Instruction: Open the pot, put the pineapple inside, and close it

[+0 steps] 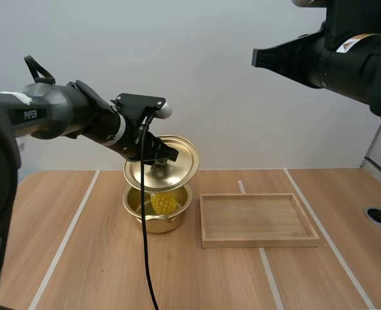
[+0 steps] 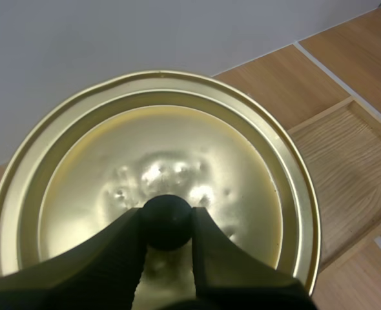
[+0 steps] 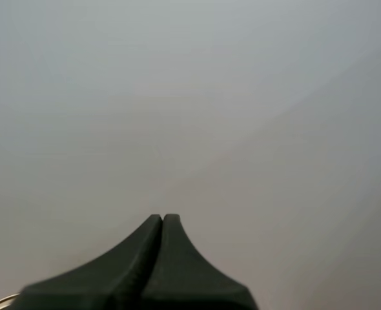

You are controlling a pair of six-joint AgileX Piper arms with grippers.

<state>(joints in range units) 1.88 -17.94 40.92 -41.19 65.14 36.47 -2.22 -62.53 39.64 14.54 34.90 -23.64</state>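
Two hands show: left hand [image 2: 168, 214] pinches the knob [image 2: 167, 223] of the lid [image 2: 177, 142], tilted just over the pot [image 1: 177, 218] holding the pineapple [image 1: 163, 203]; right hand [image 3: 163, 221] is clenched empty, raised high.

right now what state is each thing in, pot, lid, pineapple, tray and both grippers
pot: open, upright on the table
lid: off the pot, held tilted over it
pineapple: inside the pot
wooden tray: flat on the table, beside the pot
left gripper: shut on the lid's knob
right gripper: shut on nothing, raised well above the table
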